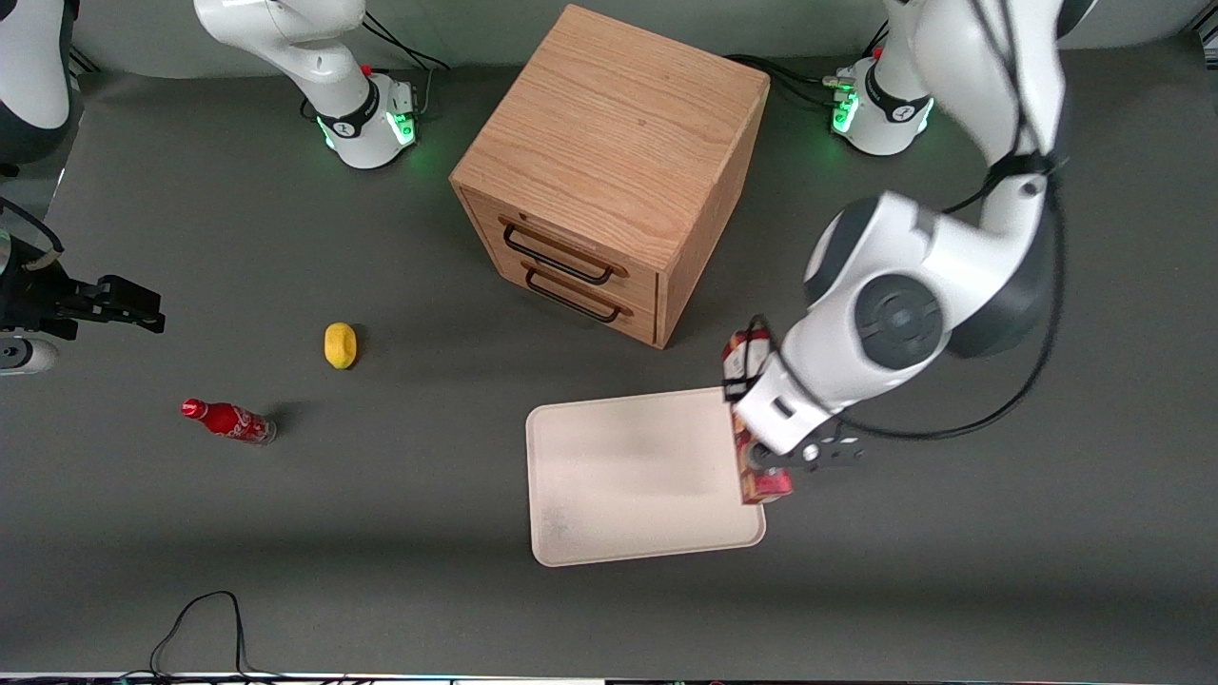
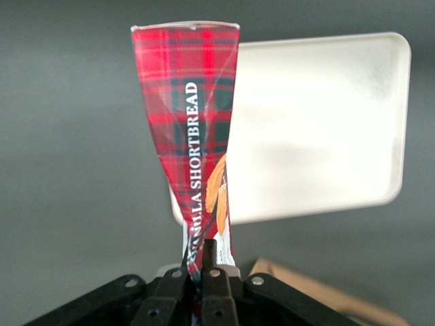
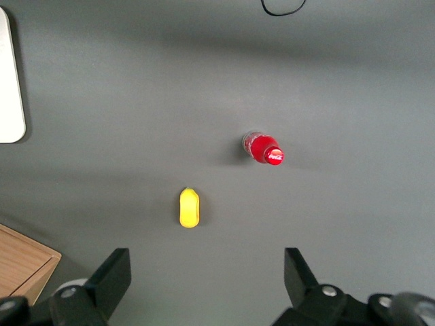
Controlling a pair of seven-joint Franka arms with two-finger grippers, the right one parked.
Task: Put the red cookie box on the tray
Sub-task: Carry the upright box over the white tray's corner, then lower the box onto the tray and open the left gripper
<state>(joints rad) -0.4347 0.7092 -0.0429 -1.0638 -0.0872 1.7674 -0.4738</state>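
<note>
At right of centre in the front view, my gripper [image 1: 769, 463] hangs over the tray's right-hand edge, pinched shut on the red cookie box [image 1: 738, 357]; the carton's two ends show above and below my wrist, held off the table. Tray [image 1: 628, 476]: cream-white, rounded corners, lower centre of frame, nothing lying on it. Wooden drawer cabinet [image 1: 609, 162]: upper centre, two dark handles on its front, farther from the camera than the tray. Yellow object [image 1: 340, 344]: left of centre, toward the parked arm's end. Red soda bottle [image 1: 228, 420]: on its side, nearer the camera than the yellow object.

Left wrist view: gripper [image 2: 206, 268] with fingers pressed tight on the red cookie box [image 2: 187, 115], tartan carton lettered SHORTBREAD, crushed narrow at the grip and widening away from it; tray [image 2: 319, 129] below it, part overlapped by the box.

Right wrist view: red soda bottle [image 3: 264, 149] at centre right; yellow object [image 3: 189, 208] just below centre; tray [image 3: 9, 81], a sliver at the left edge.
</note>
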